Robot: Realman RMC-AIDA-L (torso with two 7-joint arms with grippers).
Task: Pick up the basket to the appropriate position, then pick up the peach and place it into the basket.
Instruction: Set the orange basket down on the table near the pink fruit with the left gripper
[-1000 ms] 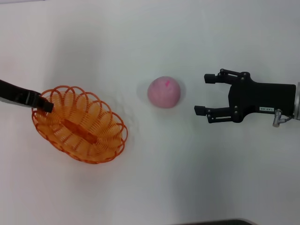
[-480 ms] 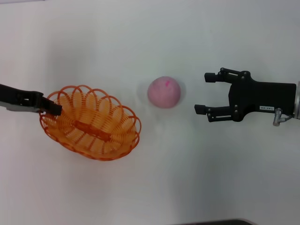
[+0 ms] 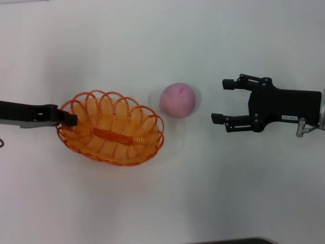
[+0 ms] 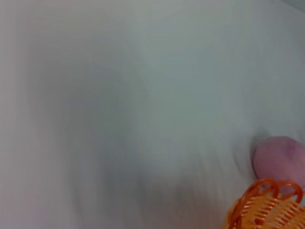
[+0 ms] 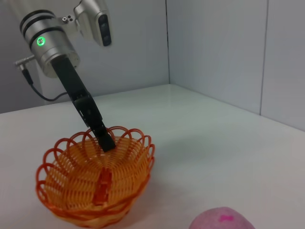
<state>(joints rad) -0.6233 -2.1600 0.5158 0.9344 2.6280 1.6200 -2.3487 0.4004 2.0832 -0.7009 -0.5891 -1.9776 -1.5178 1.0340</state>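
On the white bench [image 3: 167,203], the basket [image 3: 112,129] sits lower left of centre, its left rim pinched in the closed left claw [image 3: 68,120]. The peach [image 3: 177,99] lies just beyond its right rim. At right, the right claw [image 3: 219,100] hovers wide open, empty.

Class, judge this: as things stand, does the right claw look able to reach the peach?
Probably yes. The right claw is open and faces the peach across bare table, nothing between.
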